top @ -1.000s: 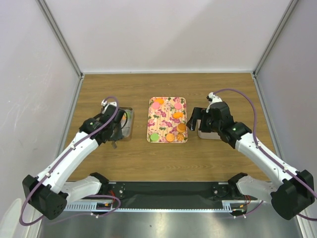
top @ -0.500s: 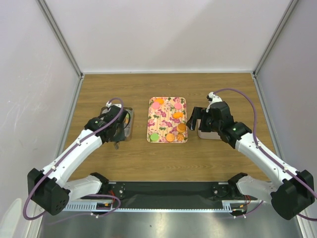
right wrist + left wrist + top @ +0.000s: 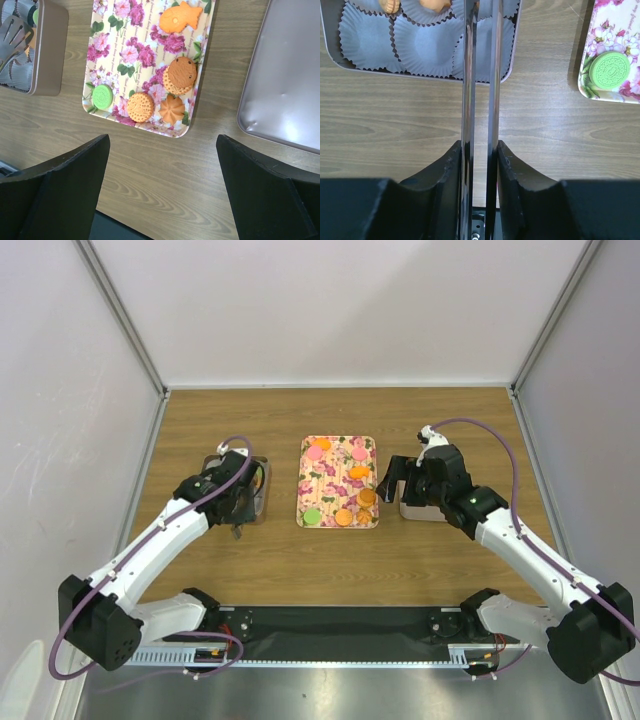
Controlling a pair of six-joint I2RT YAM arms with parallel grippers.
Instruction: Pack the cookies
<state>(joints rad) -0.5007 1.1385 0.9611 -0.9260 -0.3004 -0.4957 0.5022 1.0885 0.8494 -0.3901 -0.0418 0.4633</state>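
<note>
Several cookies lie on the floral tray (image 3: 338,482): a green one (image 3: 102,96), round orange ones (image 3: 140,106), a stacked pair (image 3: 181,73) and a fish-shaped one (image 3: 180,18). My left gripper (image 3: 480,150) is shut on metal tongs (image 3: 469,75), whose blades reach over the near right of the grey tin (image 3: 50,55). The tin holds white paper cups (image 3: 420,47), with orange cookies (image 3: 432,4) near its middle. My right gripper (image 3: 162,140) is open and empty above the table, between the tray's near right corner and the lid (image 3: 285,85).
The tin (image 3: 257,502) sits left of the tray and the grey lid (image 3: 420,510) right of it, partly under my right gripper (image 3: 396,478). Bare wood table lies behind and in front of the tray. Enclosure walls stand at left, right and back.
My left gripper with the tongs has moved down a little over the tin. The right arm and the cookies on the tray have not moved.
</note>
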